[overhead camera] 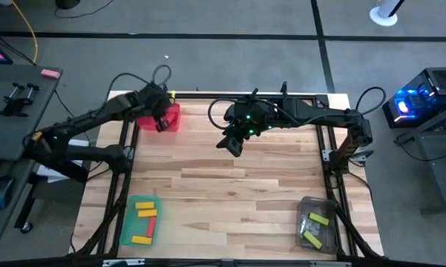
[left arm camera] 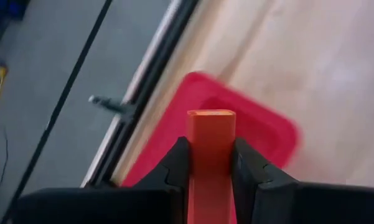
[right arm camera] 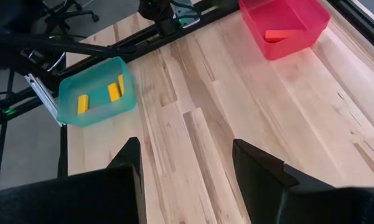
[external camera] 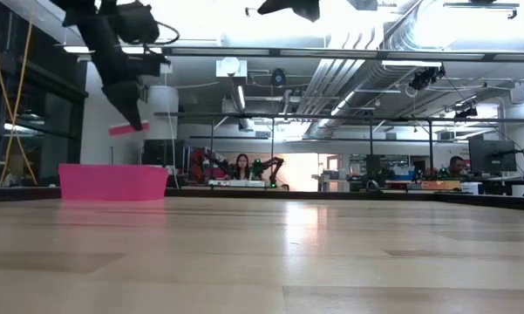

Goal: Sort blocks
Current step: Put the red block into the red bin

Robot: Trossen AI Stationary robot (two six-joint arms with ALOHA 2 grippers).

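Observation:
My left gripper (overhead camera: pixel 162 121) is over the red tray (overhead camera: pixel 172 117) at the table's far left, shut on a red block (left arm camera: pixel 210 146). In the low view the block (external camera: pixel 122 129) hangs above the tray (external camera: pixel 113 183). Another red block (right arm camera: pixel 283 35) lies inside the red tray (right arm camera: pixel 299 12). My right gripper (overhead camera: pixel 232 143) hovers open over the middle of the far half of the table, with nothing between its fingers (right arm camera: pixel 127 165). A green tray (overhead camera: pixel 126 222) at the near left holds yellow blocks and a red one (overhead camera: pixel 150 219). A clear tray (overhead camera: pixel 304 211) at the near right holds yellow and light green blocks. My left gripper pinches the red block by its two long sides (left arm camera: pixel 193 158) between its two fingers (left arm camera: pixel 249 165). The block lies crosswise to the fingers, held at the fingertips. The fingers slant downward. The block hangs clear above the red tray.
Bare wooden tabletop (overhead camera: pixel 230 193) lies between the three trays. A dark metal frame rail (overhead camera: pixel 208 96) runs along the far edge behind the red tray. People sit at desks in the room beyond the table (external camera: pixel 241 166).

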